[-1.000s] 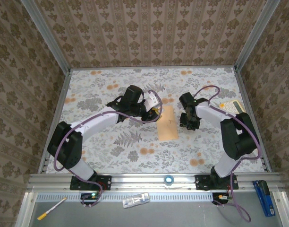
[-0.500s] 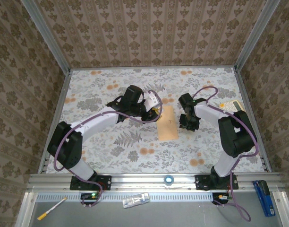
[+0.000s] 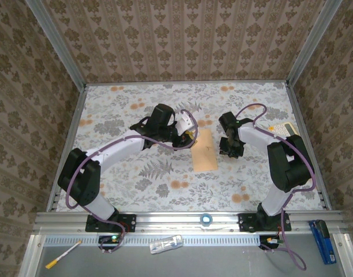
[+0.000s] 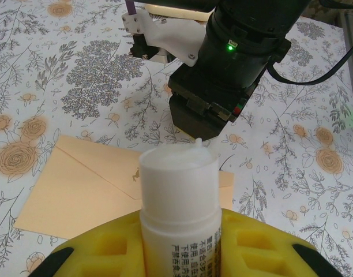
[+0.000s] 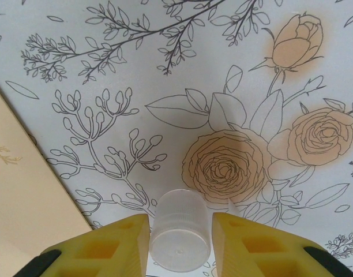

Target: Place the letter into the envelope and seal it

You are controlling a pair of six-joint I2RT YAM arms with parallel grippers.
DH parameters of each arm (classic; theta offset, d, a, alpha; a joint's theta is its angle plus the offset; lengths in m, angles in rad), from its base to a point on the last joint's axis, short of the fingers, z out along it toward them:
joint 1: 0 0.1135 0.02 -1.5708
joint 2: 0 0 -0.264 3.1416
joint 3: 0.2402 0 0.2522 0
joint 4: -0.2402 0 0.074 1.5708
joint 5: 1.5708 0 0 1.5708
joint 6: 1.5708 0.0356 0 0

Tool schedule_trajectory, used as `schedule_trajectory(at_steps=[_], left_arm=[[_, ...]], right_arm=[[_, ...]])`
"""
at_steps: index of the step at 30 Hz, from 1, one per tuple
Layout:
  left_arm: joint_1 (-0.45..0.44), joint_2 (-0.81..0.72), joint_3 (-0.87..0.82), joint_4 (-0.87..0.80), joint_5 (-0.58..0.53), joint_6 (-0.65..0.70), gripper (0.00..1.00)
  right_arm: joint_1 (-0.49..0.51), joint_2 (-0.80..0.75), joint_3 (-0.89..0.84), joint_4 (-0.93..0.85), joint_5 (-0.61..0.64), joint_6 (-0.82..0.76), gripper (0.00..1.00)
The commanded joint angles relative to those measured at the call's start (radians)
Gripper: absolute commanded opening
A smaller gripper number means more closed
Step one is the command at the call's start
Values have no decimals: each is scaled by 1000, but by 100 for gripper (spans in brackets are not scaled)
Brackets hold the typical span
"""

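**Both grippers loaded beside the envelope**

From the top camera we see the envelope lying flat on the floral tablecloth near the middle of the table, its long side running away from the arm bases. The left gripper hangs at the envelope's far left corner. The right gripper sits just off its right edge, over bare cloth. A pale calculator lies well apart, at the right edge of the table.

In the left wrist camera we find the left gripper clenched on a white tube. The tube stands upright between the yellow foam pads, with small print on its side and an open, whitish top. Beyond the tube the envelope rests on the cloth, a V-shaped fold line crossing its tan face. We cannot tell whether the flap is stuck down. The right arm stands just past the envelope, black, with a green light lit on it.

In the right wrist camera we see the right gripper grasping a clear cap between its yellow pads, with a printed rose on the cloth just beyond it. A strip of the envelope shows in the lower left corner, apart from the cap
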Motion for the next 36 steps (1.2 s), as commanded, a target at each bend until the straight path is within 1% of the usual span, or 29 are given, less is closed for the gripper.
schedule_trajectory(at_steps=[1,16,19,27,32,36], left_arm=[[5,-24,3,16,29,-18,0],[5,-23,2,18,29,-22,0],[5,-23,3,16,29,-20,0],[5,-21,6,6,28,-12,0],[4,-17,17,-21,29,10,0],[2,-10,28,-53,29,46,0]], right_arm=[[-4,13,16,-27,16,-9,35],[-4,32,8,-18,3,-13,34],[-4,29,6,-14,3,-12,30],[-7,-16,33,-45,3,-15,26],[-39,-87,99,-118,-49,-38,26],[-94,-150,166,-184,-158,-70,26]])
